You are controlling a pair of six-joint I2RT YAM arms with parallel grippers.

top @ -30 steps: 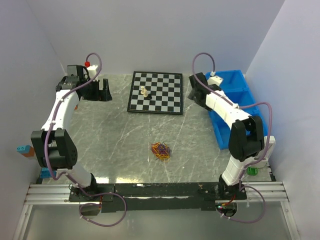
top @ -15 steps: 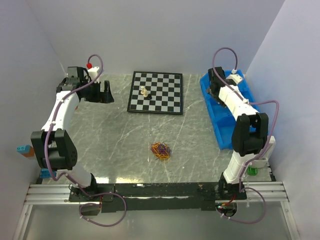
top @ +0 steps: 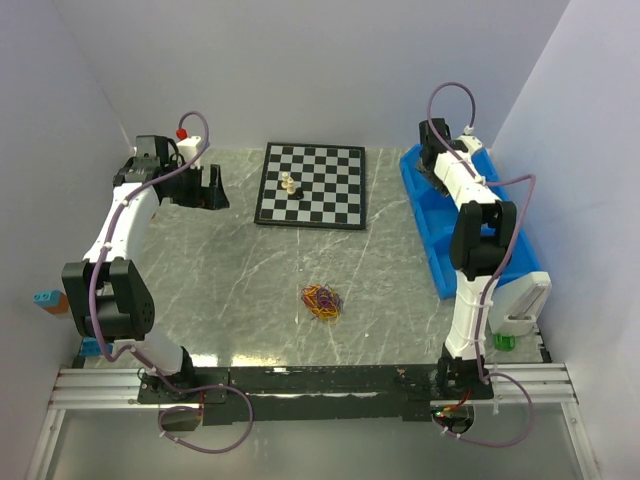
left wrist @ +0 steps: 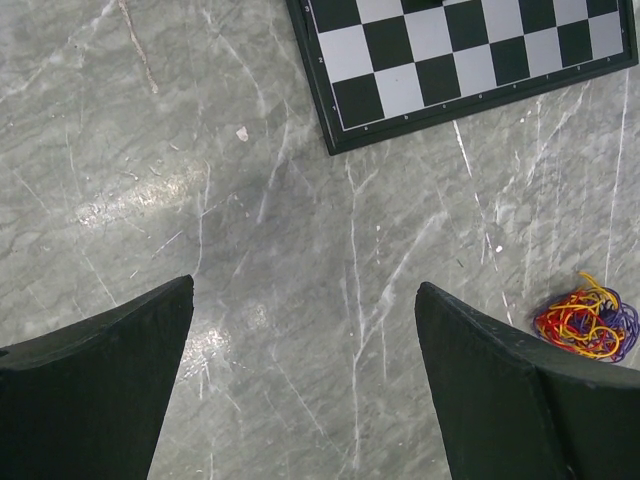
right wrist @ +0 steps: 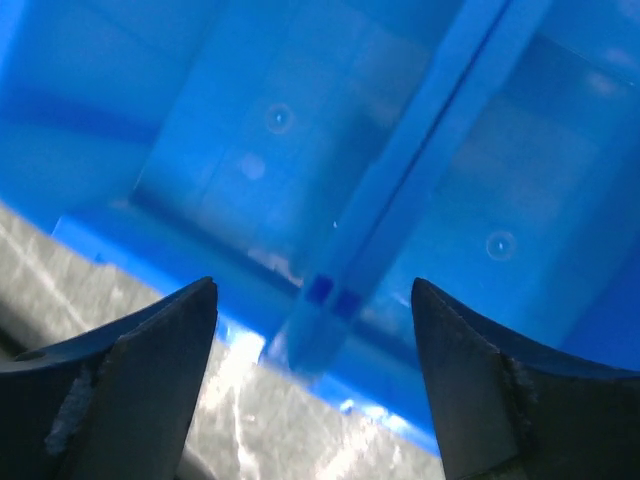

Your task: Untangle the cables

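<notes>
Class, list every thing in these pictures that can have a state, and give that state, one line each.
cables: one tangled bundle, lying on the table, ungripped.
left gripper: open, empty, above the table.
right gripper: open, empty, over the blue bin.
blue bin: visible compartments look empty.
chess pieces: upright on the chessboard.

Nothing readable here tbh, only tiny marks along the chessboard (left wrist: 470,50) border, way too small to make out.
</notes>
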